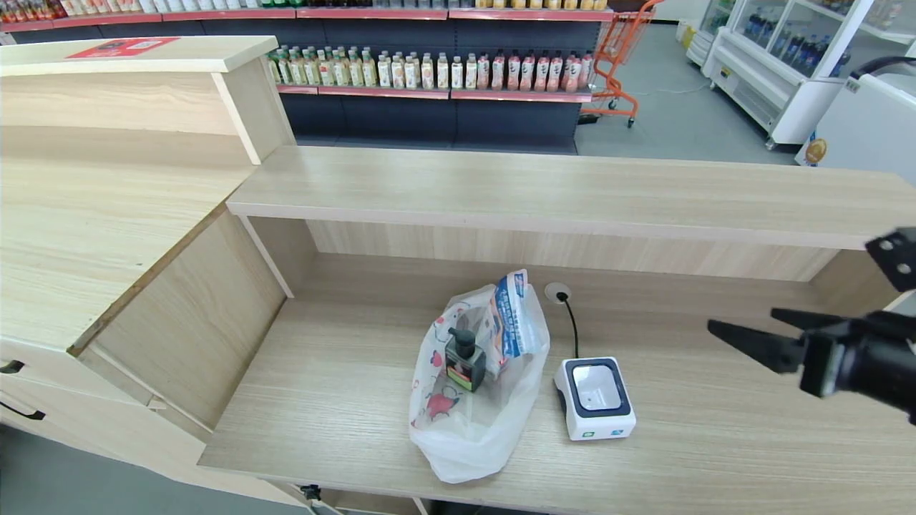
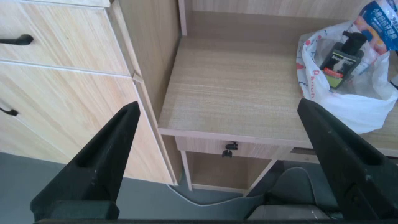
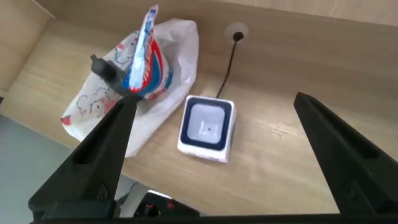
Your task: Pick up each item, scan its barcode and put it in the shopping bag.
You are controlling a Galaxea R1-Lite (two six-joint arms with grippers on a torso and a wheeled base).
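The right tool (image 1: 741, 319) hangs above the right part of the desk (image 1: 715, 443). Its two dark fingers (image 3: 93, 162) are spread wide, with nothing between them and nothing touching them. It points toward the middle of the desk and is well apart from the scanner (image 1: 594, 397).

The left tool (image 2: 217, 104) is also spread wide and holds nothing. It sits off the near left corner of the desk, beside the front of a wooden cabinet with black-handled drawers (image 2: 56, 68).

The white scanner lies flat on the desk with its glass window facing up. A black cable (image 1: 572, 322) runs from its back to a round port in the desk surface.

Just to the scanner's left, touching or nearly touching it, is the shopping bag (image 1: 472, 422), thin, translucent and printed with red figures. It is slumped on the desk with its mouth open. Inside it stands a dark pump bottle (image 1: 465, 357) with a black pump head. Against that bottle leans a blue, white and red packet (image 1: 512, 322), whose top edge rises above the bag's rim.

Behind the desk's raised ledge, store shelves (image 1: 429, 71) carry rows of bottles.
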